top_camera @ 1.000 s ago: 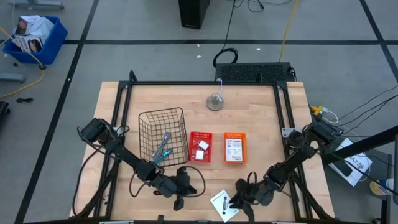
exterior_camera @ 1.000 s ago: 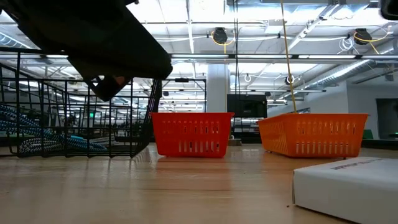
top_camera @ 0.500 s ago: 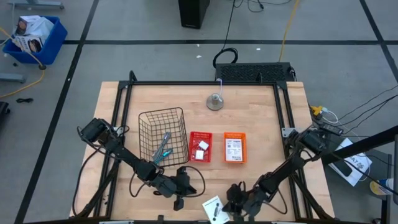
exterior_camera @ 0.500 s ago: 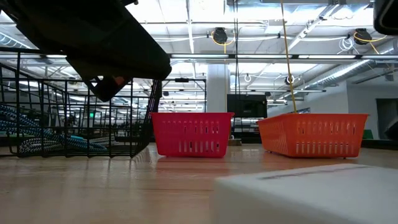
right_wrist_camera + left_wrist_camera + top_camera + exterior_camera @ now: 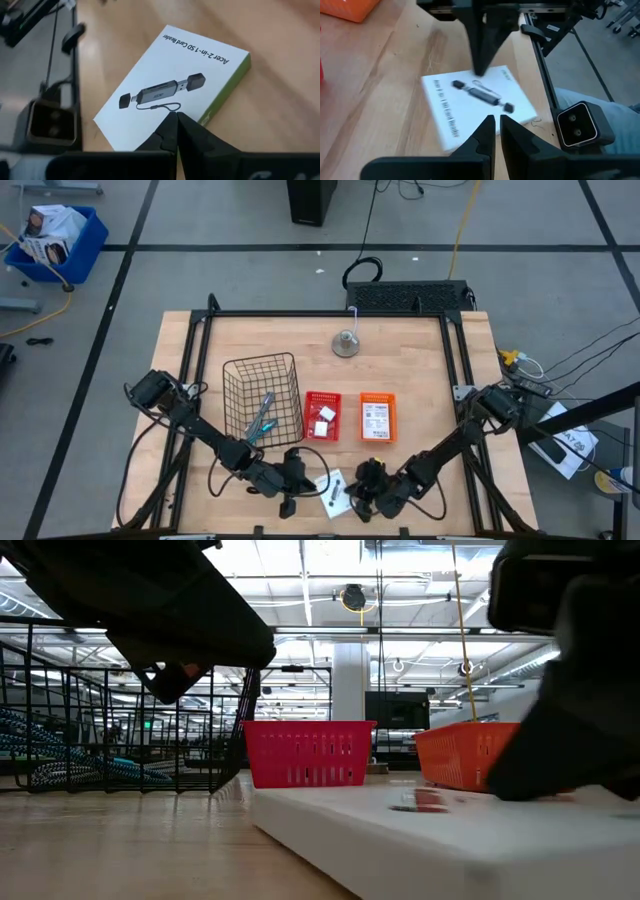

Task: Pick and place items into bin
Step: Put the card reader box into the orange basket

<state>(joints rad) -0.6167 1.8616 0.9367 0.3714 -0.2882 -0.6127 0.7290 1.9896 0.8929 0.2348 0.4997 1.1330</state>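
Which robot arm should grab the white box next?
Probably the right. The right gripper is already right at the white box, fingers shut. The left gripper waits just beside it, also shut.

The flat white packet [image 5: 172,85] near the front edge of the table carries one legible line of black print along one edge: "Acer 2-in-1 SD Card Reader", readable in the right wrist view. A drawing of the reader is printed at the packet centre; small lettering on the drawn device cannot be read. In the left wrist view the same packet [image 5: 477,105] shows blurred lettering only. No other text is readable
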